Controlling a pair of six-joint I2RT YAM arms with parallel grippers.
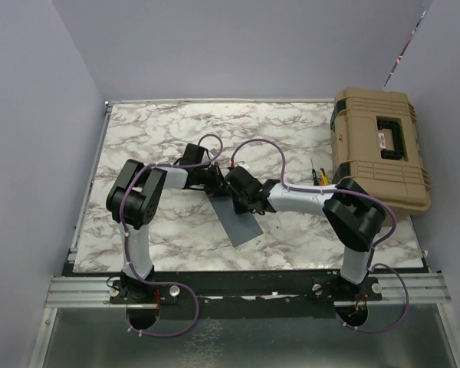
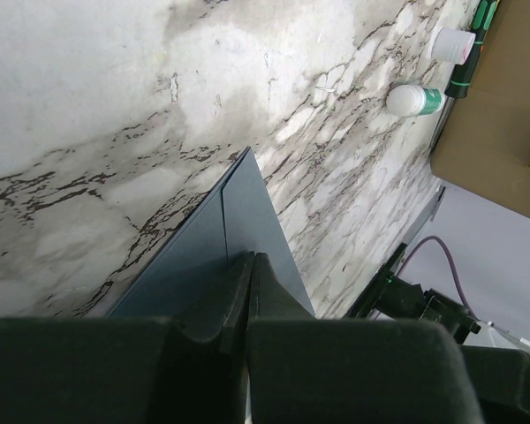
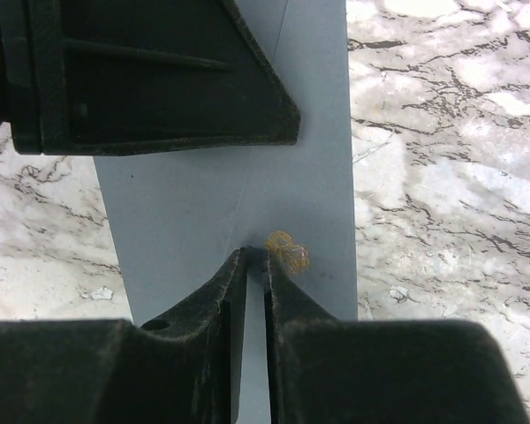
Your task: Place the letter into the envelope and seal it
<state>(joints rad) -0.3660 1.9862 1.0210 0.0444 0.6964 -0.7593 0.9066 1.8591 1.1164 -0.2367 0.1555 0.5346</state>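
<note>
Envelope [image 3: 221, 203], slate blue, is directly under both grippers on the marbled desk [image 3: 442, 177]. The right gripper [image 3: 254, 256] has its fingers drawn almost together with a thin slit between them. Its tips are down on the envelope, and whether they pinch any paper cannot be told. Just right of those tips sits a small gold seal [image 3: 287, 253] on the envelope. Just ahead of it, the left gripper [image 2: 250, 258] is clenched tight with its tips at the envelope's far end. A crease runs straight out from between them. Farther ahead of the left gripper, to its right, a white-capped green bottle [image 2: 413, 99] lies on the desk. Well off to the right gripper's right stands a tan case [image 1: 379, 149].
</note>
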